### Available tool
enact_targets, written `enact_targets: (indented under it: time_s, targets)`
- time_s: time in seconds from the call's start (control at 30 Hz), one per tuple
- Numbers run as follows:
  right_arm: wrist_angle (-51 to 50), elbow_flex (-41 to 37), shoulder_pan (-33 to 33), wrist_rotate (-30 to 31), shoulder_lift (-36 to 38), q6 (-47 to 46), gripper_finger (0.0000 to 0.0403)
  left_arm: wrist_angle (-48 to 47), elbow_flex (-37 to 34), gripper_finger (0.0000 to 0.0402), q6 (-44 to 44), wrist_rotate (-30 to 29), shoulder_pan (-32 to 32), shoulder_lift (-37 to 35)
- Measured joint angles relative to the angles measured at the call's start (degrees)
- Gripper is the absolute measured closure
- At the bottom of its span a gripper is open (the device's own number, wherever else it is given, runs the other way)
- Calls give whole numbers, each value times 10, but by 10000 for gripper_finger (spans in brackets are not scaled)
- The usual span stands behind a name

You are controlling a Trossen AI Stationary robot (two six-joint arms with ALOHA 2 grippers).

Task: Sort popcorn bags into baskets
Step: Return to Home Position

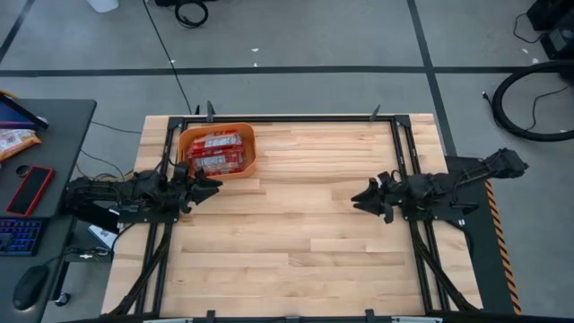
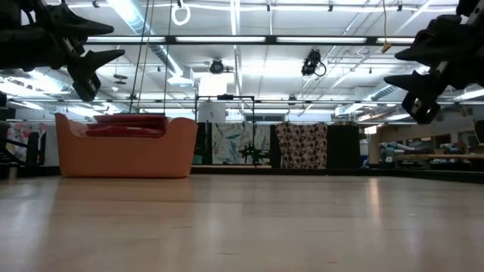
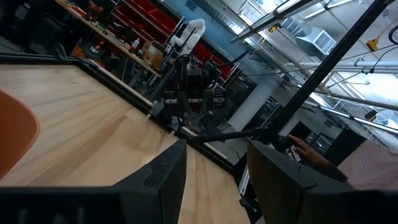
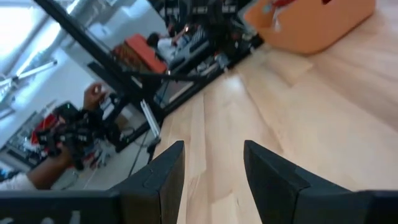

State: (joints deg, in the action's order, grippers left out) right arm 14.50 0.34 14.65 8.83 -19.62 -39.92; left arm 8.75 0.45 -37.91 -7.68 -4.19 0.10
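Note:
The orange basket (image 1: pixel 218 151) stands near the table's far left corner, and red popcorn bags (image 1: pixel 217 152) with white labels lie stacked inside it. In the low view the basket (image 2: pixel 126 146) shows with red bags (image 2: pixel 128 125) reaching just above its rim. My left gripper (image 1: pixel 213 187) hovers open above the table, just near of the basket. My right gripper (image 1: pixel 357 198) hovers open at the table's right side, far from the basket. Both are empty. The right wrist view shows the basket (image 4: pixel 311 25) in the distance.
Bare wooden tabletop (image 1: pixel 296 224) spreads between the two arms. A black frame rail (image 1: pixel 296 117) runs along the table's far edge. A side desk to the left carries a red phone (image 1: pixel 30 189) and an orange snack bag (image 1: pixel 16 141). A person's hand (image 4: pixel 93 96) shows beyond the table.

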Motion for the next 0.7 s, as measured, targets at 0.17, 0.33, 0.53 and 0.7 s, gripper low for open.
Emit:
enact_targets:
  time_s: [0.17, 0.33, 0.53, 0.7]
  targets:
    - [0, 0, -31, 0, 31, 0, 233, 0, 0, 230, 0, 0, 0, 0]
    - [0, 0, -59, 0, 62, 0, 233, 0, 0, 230, 0, 0, 0, 0]
    - [0, 0, -92, 0, 100, 0, 233, 0, 0, 230, 0, 0, 0, 0]
    - [0, 0, -120, 0, 134, 0, 233, 0, 0, 230, 0, 0, 0, 0]
